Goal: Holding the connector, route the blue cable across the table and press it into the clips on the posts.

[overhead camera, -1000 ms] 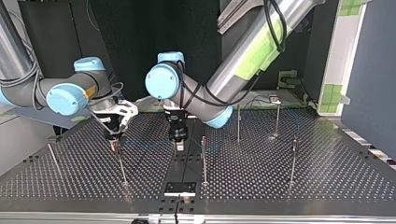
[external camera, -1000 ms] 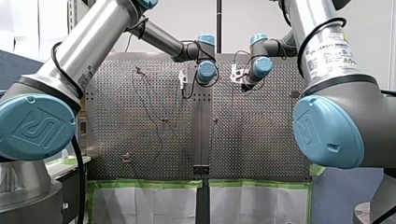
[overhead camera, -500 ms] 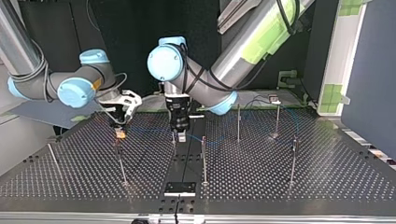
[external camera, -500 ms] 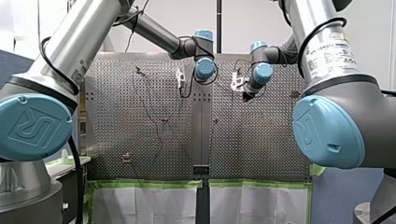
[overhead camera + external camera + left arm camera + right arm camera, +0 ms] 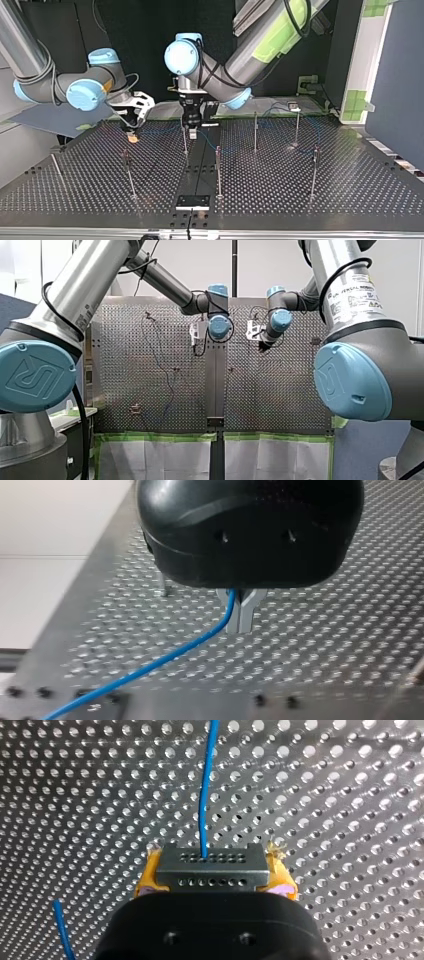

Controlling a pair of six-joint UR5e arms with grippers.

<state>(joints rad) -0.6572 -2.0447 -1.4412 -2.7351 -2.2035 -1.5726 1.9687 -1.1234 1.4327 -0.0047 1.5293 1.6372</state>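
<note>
Thin blue cable [image 5: 165, 657]: light, limp, prone to slack. Pinched between the closed metal fingers of left gripper [image 5: 240, 624], above perforated metal table [image 5: 325, 645]. Grey rectangular multi-hole connector [image 5: 209, 862]: rigid, clamped between yellow pads of right gripper [image 5: 212, 874]. Hold by connector body; avoid tugging at cable entry.

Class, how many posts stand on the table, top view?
7 posts: far left, left front, one by my left gripper, centre front, two at back right, right front. More may be hidden.
</note>
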